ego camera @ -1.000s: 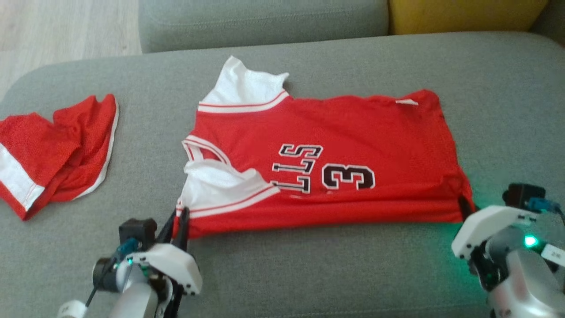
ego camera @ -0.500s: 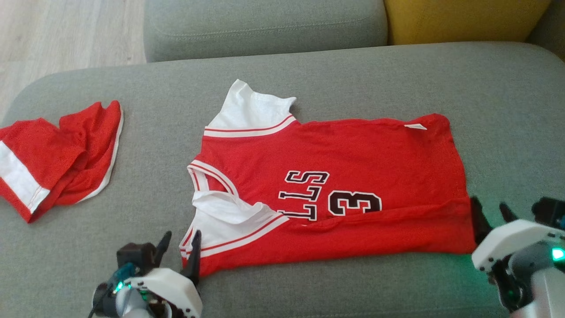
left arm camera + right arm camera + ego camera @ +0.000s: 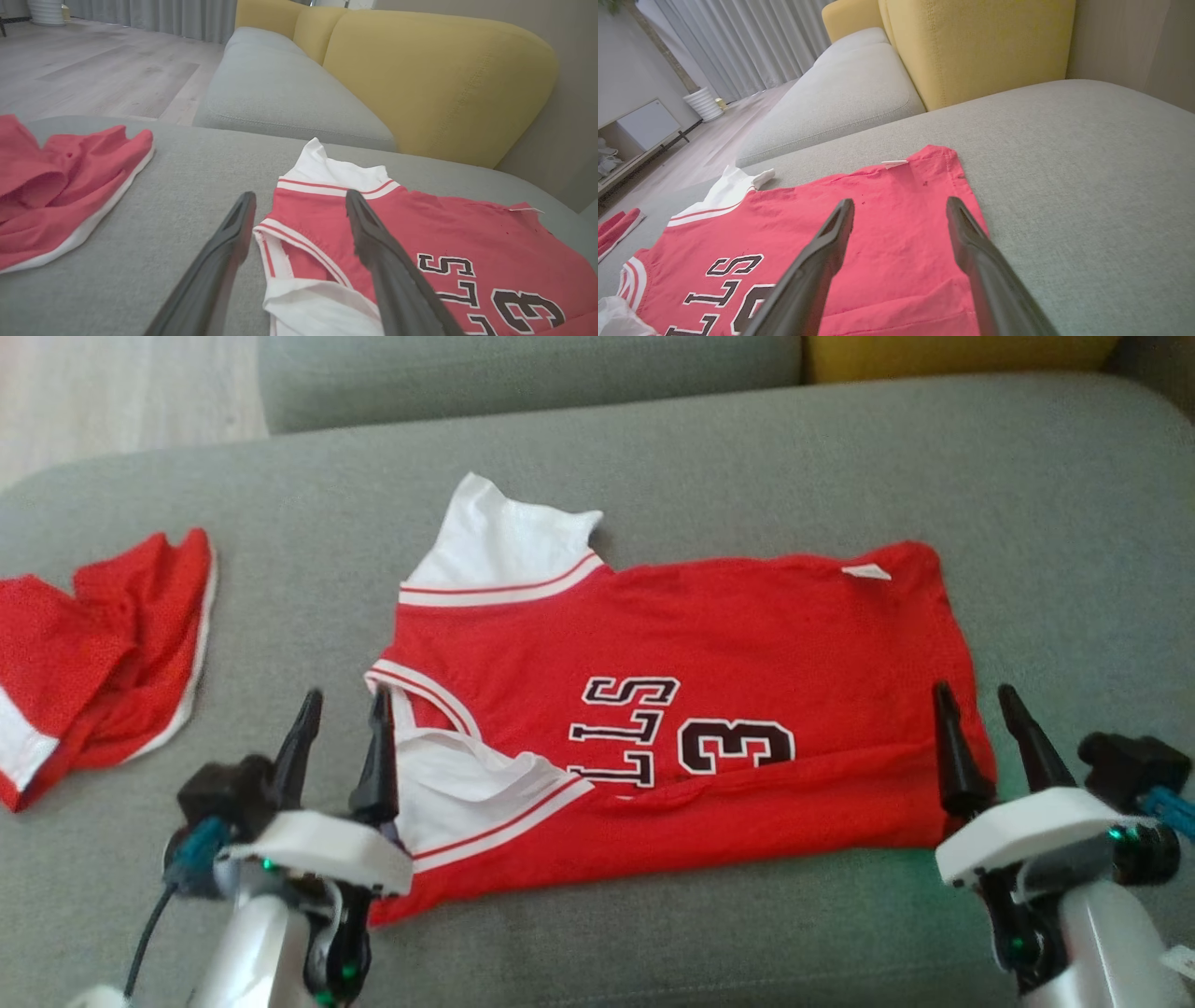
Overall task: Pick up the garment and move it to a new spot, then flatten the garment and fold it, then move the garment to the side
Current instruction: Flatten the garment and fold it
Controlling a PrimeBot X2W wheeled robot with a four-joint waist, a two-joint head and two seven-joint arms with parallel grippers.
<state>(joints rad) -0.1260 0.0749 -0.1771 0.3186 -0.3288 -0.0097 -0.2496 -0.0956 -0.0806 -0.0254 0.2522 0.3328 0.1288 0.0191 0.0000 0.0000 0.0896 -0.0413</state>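
Jersey (image 3: 709,644) lies spread lengthwise on the grey sofa cushion (image 3: 747,457), its near long edge turned over in a narrow band. The left claw (image 3: 345,695) is poised at the white armhole end and the right claw (image 3: 976,691) at the hem end, both with fingers apart and gripping nothing. To fold cleanly, I judge each should bite the doubled near edge at matching depth (the rumpled white shoulder flap may slip out), then lift together, keeping the cloth taut between them.
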